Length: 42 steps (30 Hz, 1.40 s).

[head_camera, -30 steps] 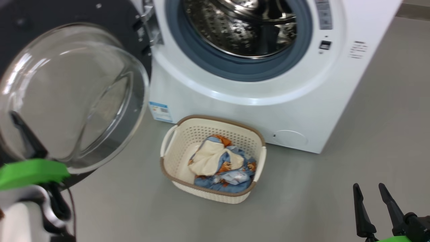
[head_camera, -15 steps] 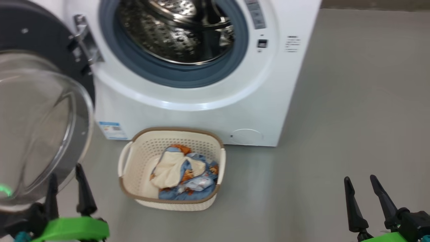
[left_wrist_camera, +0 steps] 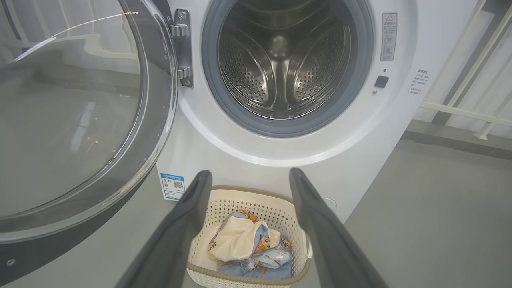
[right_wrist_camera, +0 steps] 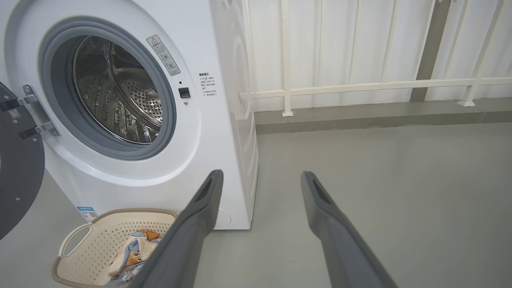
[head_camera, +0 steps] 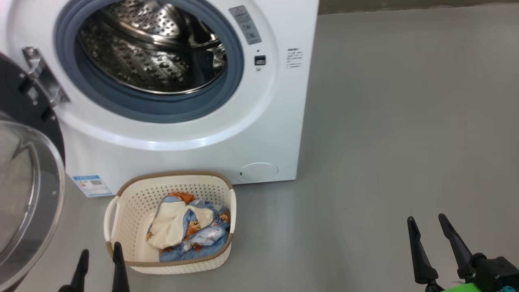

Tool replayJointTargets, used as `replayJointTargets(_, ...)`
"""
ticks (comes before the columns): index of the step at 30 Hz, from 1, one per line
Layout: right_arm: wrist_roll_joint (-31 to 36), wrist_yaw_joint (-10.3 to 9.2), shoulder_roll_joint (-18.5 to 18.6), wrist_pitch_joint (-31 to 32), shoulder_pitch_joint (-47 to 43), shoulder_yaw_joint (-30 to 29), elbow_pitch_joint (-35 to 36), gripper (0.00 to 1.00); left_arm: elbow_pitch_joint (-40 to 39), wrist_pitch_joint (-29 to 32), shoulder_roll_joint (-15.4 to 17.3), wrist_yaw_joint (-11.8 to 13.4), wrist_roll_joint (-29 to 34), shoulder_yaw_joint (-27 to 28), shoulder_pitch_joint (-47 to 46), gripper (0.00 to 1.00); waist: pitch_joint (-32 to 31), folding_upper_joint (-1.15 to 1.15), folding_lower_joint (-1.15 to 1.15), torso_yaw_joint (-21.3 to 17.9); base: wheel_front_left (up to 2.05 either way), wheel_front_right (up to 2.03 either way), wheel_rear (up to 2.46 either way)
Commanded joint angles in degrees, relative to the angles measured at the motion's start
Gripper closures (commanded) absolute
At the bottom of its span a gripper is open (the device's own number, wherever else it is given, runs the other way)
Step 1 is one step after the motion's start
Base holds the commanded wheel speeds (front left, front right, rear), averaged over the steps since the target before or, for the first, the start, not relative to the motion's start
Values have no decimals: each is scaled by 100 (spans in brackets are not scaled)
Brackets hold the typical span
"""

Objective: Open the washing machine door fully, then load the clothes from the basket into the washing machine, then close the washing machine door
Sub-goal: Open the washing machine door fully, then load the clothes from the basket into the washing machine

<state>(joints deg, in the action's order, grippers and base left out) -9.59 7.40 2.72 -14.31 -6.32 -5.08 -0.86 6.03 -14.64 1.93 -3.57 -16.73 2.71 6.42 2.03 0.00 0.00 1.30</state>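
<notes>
So, the washing machine door (head_camera: 32, 190) was found swung wide open on the robot's left, hung off its metal hinge (head_camera: 40, 81), with the bulging glass bowl turned outward. The washing machine (head_camera: 194, 150) was seen with its steel drum (head_camera: 150, 52) fully exposed, ringed by the grey-blue gasket (head_camera: 162, 111). The basket (head_camera: 170, 174) was parked on the grey floor (head_camera: 385, 142) just in front of the machine's lower front, below the opening and near the blue label sticker (head_camera: 92, 185). The clothes (head_camera: 186, 231) were all bundled inside the basket, the cream piece laid on top of the blue bear-print fabric. The left gripper (head_camera: 101, 250) was held low by the basket's near-left corner, fingers spread wide apart with nothing pinched between them; whether the rim was actually touched couldn't be told. In its wrist view the basket was framed between the two fingers. The right gripper (head_camera: 427, 219) was kept well off to the right over bare floor, likewise spread wide and holding nothing. A white railing (right_wrist_camera: 360, 86) was visible behind the machine in the right wrist view
</notes>
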Motion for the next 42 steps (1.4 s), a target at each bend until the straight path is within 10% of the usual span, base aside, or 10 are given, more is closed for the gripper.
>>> replayJointTargets(1, 63, 9, 44, -69, 25, 131, 164, 0, -193, -36, 95, -5, 113, 157, -59, 0, -81, 0, 0, -122, 0, 0, 0)
replayJointTargets(42, 84, 9, 32, -69, -119, 60, 116, 0, -412, -36, 95, 271, 479, 20, 268, 0, -180, 0, 0, 94, 10, -10, 0)
